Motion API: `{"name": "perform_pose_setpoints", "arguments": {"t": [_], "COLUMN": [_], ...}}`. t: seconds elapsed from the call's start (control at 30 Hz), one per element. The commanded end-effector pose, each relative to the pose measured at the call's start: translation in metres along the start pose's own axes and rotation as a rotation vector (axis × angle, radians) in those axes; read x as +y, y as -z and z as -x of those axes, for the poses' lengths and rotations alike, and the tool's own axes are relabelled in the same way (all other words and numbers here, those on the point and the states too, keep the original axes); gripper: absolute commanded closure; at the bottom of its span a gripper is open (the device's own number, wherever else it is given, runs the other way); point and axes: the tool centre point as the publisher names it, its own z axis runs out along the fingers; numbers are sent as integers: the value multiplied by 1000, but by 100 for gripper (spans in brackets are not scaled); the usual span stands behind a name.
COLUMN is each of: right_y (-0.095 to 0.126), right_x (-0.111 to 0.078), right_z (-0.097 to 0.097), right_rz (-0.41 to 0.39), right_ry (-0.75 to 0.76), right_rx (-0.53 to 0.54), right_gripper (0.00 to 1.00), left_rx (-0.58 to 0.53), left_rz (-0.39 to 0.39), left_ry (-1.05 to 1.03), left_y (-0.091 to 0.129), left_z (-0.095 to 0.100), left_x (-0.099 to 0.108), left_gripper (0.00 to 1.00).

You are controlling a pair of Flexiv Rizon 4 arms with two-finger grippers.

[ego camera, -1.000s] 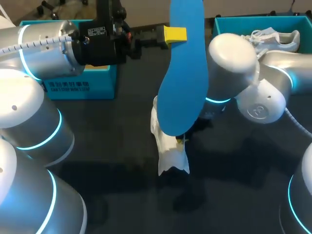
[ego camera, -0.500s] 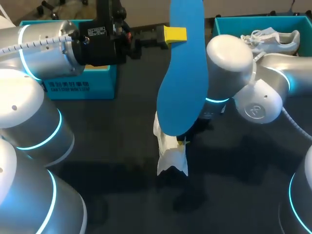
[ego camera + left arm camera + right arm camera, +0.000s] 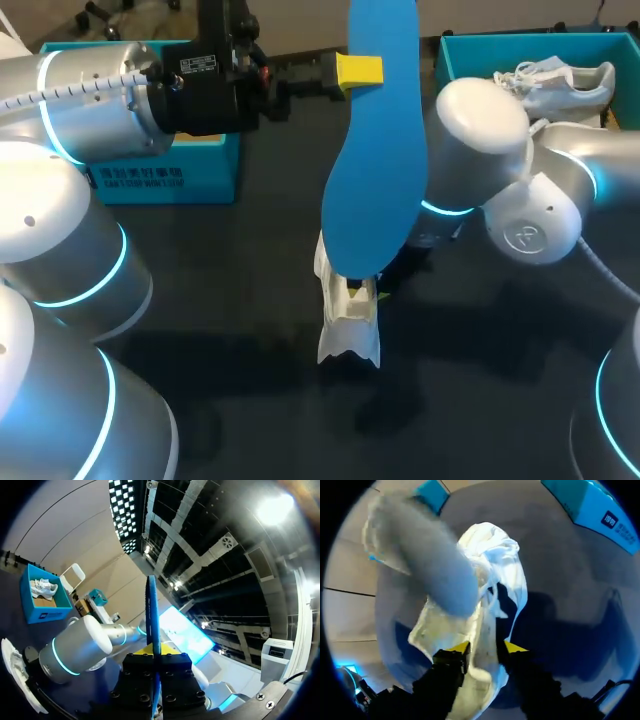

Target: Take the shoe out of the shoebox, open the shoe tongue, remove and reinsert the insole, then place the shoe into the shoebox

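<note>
Our left end effector [image 3: 357, 70] pinches the blue insole [image 3: 372, 170] upright above the surface [image 3: 230, 300], and our right end effector [image 3: 481, 650] clamps the white shoe [image 3: 348, 325] just below. We'd let go of that shoe and slide the insole in toe-first, slowly.

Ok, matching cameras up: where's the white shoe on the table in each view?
Head view: white shoe mid-table, below the blue insole.
Left wrist view: white shoe on the table beside the right arm.
Right wrist view: white shoe between the right gripper's jaws.
Landmark: shoebox holding the second shoe, in head and left wrist views.
</note>
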Motion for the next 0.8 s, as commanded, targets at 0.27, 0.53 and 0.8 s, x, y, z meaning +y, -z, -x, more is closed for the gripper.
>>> {"name": "perform_pose_setpoints", "arguments": {"t": [0.27, 0.53, 0.8], "right_y": [25, 25, 61], "right_x": [-2, -2, 4], "right_z": [3, 3, -4], "right_rz": [-40, -40, -8], "right_ry": [24, 24, 0], "right_rx": [54, 54, 257], "right_gripper": [0, 0, 0], "left_rx": [-2, -2, -2], "left_rz": [0, 0, 0], "left_ry": [1, 1, 1], "left_y": [-1, -1, -1], "left_z": [0, 0, 0], "left_x": [1, 1, 1], "left_gripper": [100, 100, 100]}}
